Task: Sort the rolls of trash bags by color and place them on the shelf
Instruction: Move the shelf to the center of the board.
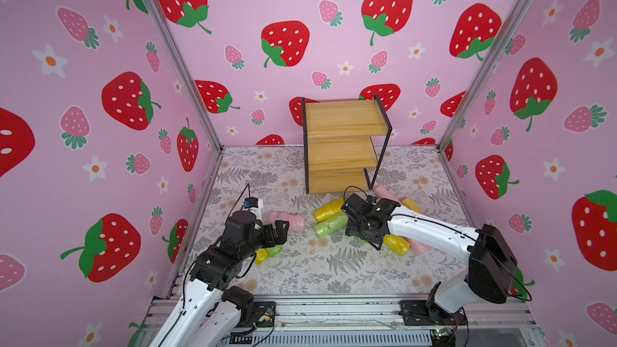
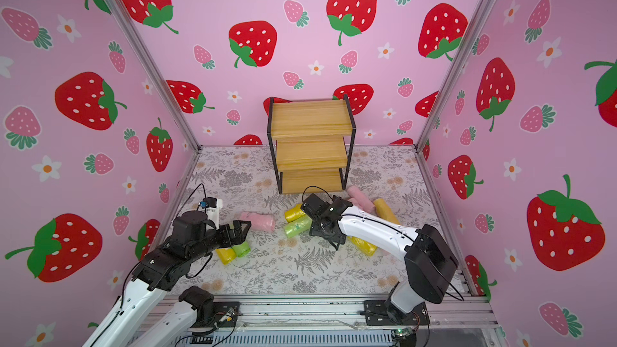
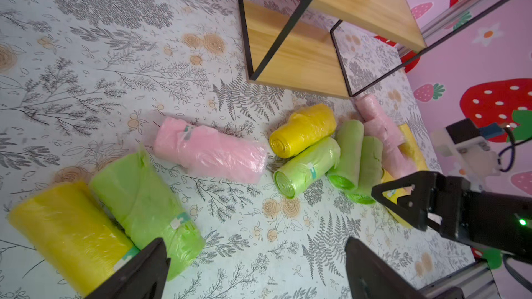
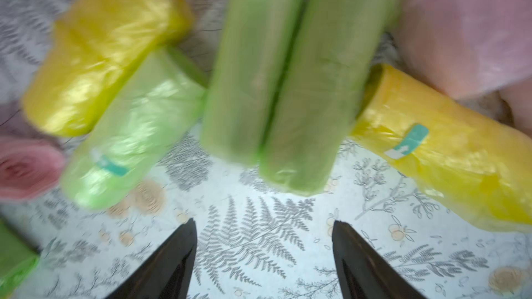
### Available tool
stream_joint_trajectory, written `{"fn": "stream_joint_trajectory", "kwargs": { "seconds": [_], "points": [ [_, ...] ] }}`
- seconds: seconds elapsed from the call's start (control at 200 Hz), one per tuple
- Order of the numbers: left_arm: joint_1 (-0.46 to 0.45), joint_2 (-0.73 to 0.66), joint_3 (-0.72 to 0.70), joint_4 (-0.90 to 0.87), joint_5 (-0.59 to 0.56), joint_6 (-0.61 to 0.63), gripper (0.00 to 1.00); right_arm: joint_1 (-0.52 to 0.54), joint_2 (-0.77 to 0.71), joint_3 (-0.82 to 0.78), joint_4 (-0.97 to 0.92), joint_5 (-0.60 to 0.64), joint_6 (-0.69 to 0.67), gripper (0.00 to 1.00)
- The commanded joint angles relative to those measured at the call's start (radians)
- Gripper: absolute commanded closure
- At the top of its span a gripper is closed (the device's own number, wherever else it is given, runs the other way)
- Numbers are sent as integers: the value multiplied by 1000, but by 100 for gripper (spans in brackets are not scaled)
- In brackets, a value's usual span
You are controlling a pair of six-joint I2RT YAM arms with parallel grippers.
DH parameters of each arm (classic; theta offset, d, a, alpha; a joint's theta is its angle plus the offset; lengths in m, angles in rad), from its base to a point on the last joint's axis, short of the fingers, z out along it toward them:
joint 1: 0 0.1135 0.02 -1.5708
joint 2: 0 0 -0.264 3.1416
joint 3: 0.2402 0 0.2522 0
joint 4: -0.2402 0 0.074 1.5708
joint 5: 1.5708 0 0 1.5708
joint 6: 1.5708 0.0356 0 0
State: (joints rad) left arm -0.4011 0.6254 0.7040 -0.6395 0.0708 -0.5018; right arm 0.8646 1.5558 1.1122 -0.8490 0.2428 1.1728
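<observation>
Right claw stands open (jaws well apart), 2 touching green rolls lying just beyond it.

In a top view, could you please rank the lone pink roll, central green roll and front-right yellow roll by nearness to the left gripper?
1. Lone pink roll, just beside the left gripper.
2. Central green roll, mid-table.
3. Front-right yellow roll, well to the right.

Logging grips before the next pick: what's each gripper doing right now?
Left gripper: open, empty.
Right gripper: open, empty.
</observation>
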Motion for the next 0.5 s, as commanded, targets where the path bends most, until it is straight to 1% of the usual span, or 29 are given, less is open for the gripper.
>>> {"fn": "stream_joint_trajectory", "kwargs": {
  "seconds": [0.0, 0.105, 0.22, 0.255, 0.365, 0.495],
  "points": [
    [-26, -21, 48, -20, -4, 7, 0, -46, -26, -23, -9, -27, 69, 24],
    [-38, -49, 38, -11, -19, 6, 0, -91, -10, -34, -2, -34, 44, 25],
    [-49, -74, 29, -4, -29, 3, 0, -126, 3, -67, 60, -65, 5, 29],
    [-54, -78, 28, -2, -33, 2, 0, -134, 6, -76, 98, -74, -1, 31],
    [-64, -80, 25, 5, -42, 4, 0, -152, 22, -78, 117, -78, -4, 35],
    [-73, -65, 26, 10, -43, 6, 0, -156, 53, -68, 135, -94, -4, 44]
  ]
}}
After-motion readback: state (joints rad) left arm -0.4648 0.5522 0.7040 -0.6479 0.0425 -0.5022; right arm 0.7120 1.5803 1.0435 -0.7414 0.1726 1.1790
